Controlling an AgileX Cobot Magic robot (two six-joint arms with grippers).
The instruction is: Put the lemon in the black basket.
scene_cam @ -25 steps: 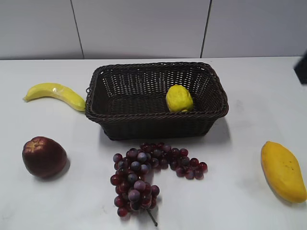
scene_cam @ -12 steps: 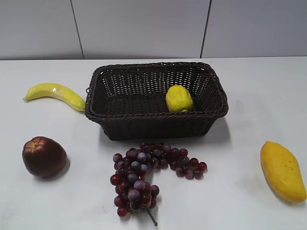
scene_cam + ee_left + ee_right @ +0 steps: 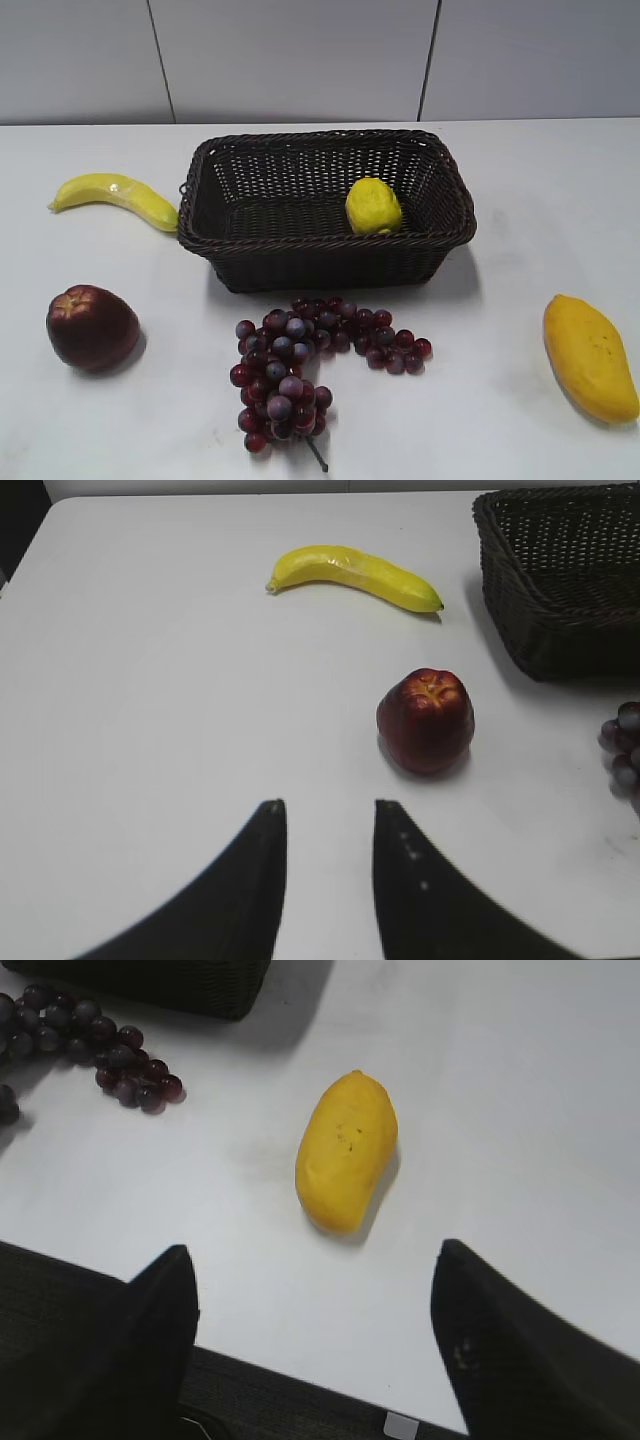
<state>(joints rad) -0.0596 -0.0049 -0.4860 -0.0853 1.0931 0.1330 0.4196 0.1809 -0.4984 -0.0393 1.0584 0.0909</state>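
Observation:
The lemon [image 3: 373, 206], small, bright yellow and bumpy, lies inside the black basket [image 3: 250, 150] at its right side. The dark woven basket stands at the table's middle back; a corner of it shows in the left wrist view [image 3: 560, 580] and an edge in the right wrist view [image 3: 180, 990]. Neither gripper shows in the exterior view. My left gripper [image 3: 328, 805] is open and empty over bare table, left of the basket. My right gripper [image 3: 315, 1250] is wide open and empty above the table's front edge, near the mango.
A banana [image 3: 115, 195] lies left of the basket. A dark red apple [image 3: 92, 327] sits front left. A bunch of purple grapes [image 3: 305, 360] lies in front of the basket. A mango [image 3: 590, 355] lies front right, also in the right wrist view [image 3: 345, 1150].
A dark part of the right arm at the exterior view's right edge a second ago has left the view. The lemon and the other fruit have not moved.

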